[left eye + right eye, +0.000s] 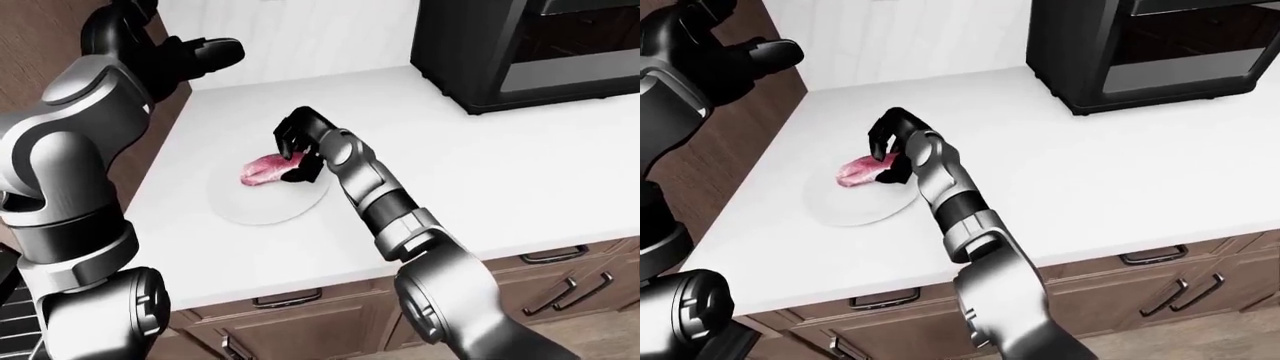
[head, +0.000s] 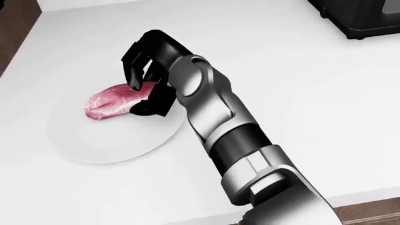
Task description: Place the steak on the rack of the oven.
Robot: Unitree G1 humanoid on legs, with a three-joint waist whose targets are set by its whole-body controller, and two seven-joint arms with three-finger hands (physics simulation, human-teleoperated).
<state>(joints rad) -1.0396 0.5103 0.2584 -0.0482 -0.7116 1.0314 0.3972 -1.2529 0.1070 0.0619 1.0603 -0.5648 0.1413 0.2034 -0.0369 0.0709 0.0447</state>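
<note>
1. The steak (image 2: 116, 101) lies on a white plate (image 2: 94, 145) on the white counter (image 2: 300, 84), toward the left part of the counter in the eye views.

2. The right hand (image 2: 142, 89) is at the steak's right-hand end. One dark finger curls over the top of the meat and another presses from below, so the hand looks narrowed onto that end, holding the steak in a pinch. Whether the meat is already clear of the plate I cannot tell.

3. From the right hand, the rest of the steak runs out toward about 8 o'clock in the head view. Its long axis lies from roughly 2 o'clock, at the gripped end, down to 8 o'clock, where the free rounded end points.

4. The right hand is by far the nearer one. The left hand (image 1: 195, 54) is raised well apart at the top left of the left-eye view, holding nothing; its fingers look partly curled.

5. The oven (image 1: 530, 52) stands at the counter's top right in the eye views, about 2 o'clock from the plate and well apart from it. Its rack does not show clearly.

6. My judgement: the coming move is a lift and a carry toward 2 o'clock. Held by one end, the steak may droop or slip.
</note>
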